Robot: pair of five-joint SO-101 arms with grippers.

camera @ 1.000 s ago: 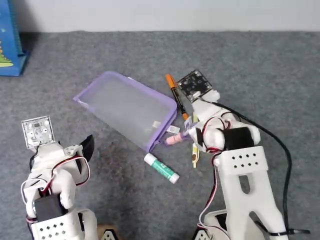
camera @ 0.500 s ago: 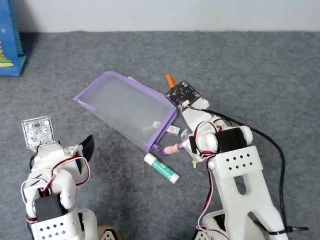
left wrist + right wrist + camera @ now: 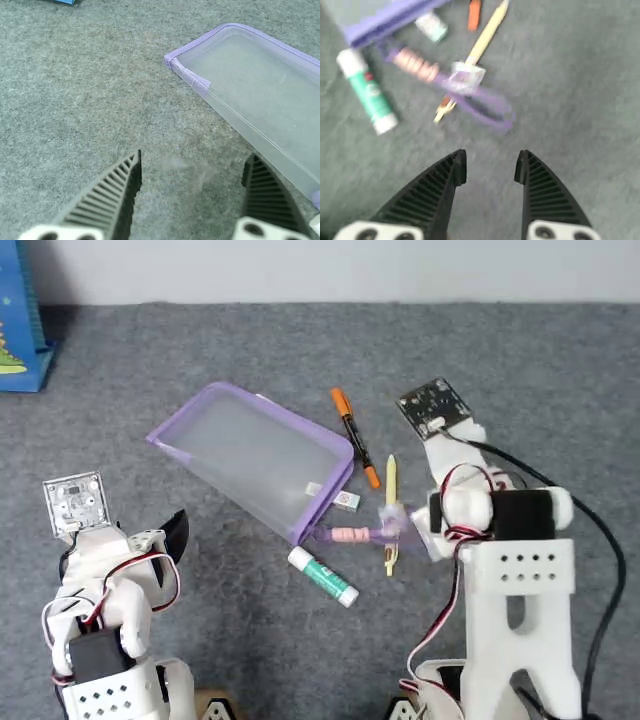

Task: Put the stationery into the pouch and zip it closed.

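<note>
The purple see-through pouch (image 3: 250, 455) lies flat on the grey carpet, its mouth end toward the right arm. Just off that end lie an orange marker (image 3: 355, 437), a yellow pencil (image 3: 390, 510), a small eraser (image 3: 347, 501), a green-and-white glue stick (image 3: 323, 576) and a pink item with a purple loop (image 3: 350, 536). My right gripper (image 3: 490, 167) hovers open over bare carpet just short of the purple loop (image 3: 480, 100) and pencil (image 3: 477, 47), holding nothing. My left gripper (image 3: 192, 200) stands open over the carpet, short of the pouch's closed corner (image 3: 190, 75).
A blue box (image 3: 20, 330) stands at the far left edge by the wall. Open carpet stretches behind and to the right of the pouch. The left arm's base (image 3: 100, 640) sits at the near left.
The right arm has swung right and back from the pouch's mouth, uncovering the marker and pencil. The pink item with its loop has shifted slightly right. The left arm has stayed still.
</note>
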